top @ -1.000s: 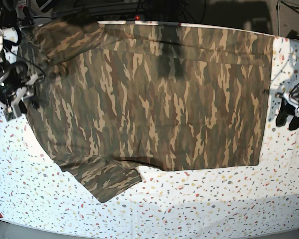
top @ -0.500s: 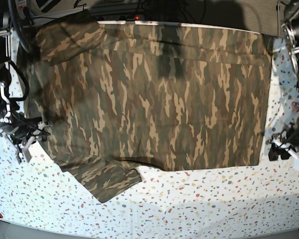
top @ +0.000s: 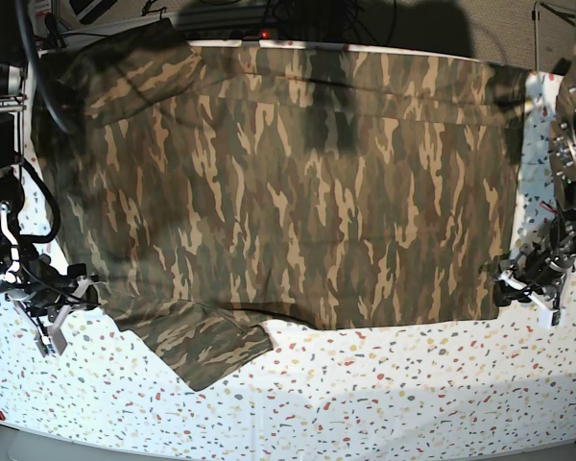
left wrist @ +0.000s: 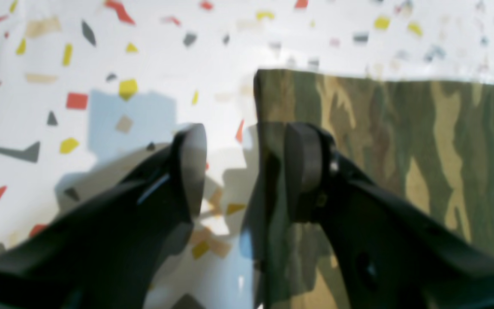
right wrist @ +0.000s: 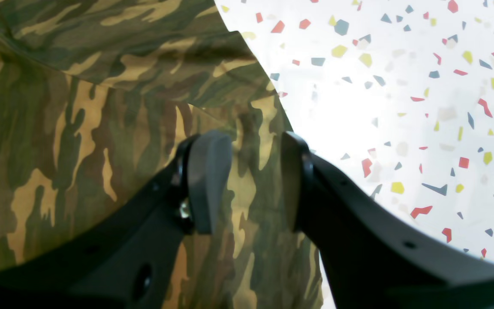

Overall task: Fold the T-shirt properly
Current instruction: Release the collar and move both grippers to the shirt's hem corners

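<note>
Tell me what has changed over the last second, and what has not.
Both arms came down toward the near corners of the large camouflage-print cloth T-shirt. The right gripper now hangs open over the shirt's edge by the near sleeve; the left gripper straddles the hem corner, open. Neither has gripped anything. The shirt lies flat on the speckled white table, unmoved.

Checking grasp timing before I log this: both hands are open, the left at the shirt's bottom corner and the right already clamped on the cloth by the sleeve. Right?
Not quite. The right hand is not clamped: in the right wrist view its jaws stand apart over the T-shirt. The left hand is open at the corner, as you said.
</note>
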Motion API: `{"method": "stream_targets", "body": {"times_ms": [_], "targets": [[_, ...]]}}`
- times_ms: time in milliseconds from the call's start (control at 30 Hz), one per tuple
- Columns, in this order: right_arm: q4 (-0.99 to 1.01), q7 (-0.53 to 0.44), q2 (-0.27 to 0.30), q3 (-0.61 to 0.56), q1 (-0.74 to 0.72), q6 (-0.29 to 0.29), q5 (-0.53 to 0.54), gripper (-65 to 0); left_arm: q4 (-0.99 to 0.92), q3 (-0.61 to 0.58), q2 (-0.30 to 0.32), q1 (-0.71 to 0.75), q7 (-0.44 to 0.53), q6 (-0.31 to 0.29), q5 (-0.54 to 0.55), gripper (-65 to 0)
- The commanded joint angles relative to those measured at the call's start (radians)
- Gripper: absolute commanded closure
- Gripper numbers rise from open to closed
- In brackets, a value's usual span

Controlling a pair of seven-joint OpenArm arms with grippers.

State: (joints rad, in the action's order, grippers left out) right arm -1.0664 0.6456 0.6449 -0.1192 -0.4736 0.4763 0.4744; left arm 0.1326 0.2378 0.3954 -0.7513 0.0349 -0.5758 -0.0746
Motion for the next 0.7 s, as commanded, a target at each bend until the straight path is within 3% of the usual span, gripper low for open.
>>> {"method": "stream_targets", "body": {"times_ms": [0,200,333,533,667], "targets": [[-0.013,-0.016,0.019,0.008,-0.029,-0.001,0.005,-24.0,0.011,0.002,0.006,-0.035,0.03,-0.001,0.01,-28.3],[-0.013,-0.001,0.018,0.008,-0.028,-0.001,0.006,-24.0,0.011,0.002,-0.021,-0.032,0.045,0.008,-0.034,-27.9],[-0.013,0.018,0.018,0.008,-0.028,-0.001,0.005,-24.0,0.011,0.002,-0.048,-0.019,0.059,0.095,-0.056,-27.9],[-0.013,0.036,0.018,0.008,-0.028,-0.001,0.006,-24.0,0.011,0.002,-0.049,-0.013,0.066,0.098,-0.056,-27.9],[-0.013,0.035,0.018,0.008,-0.028,0.0,0.006,-24.0,0.011,0.002,-0.055,-0.009,0.04,0.097,-0.056,-19.7]]}}
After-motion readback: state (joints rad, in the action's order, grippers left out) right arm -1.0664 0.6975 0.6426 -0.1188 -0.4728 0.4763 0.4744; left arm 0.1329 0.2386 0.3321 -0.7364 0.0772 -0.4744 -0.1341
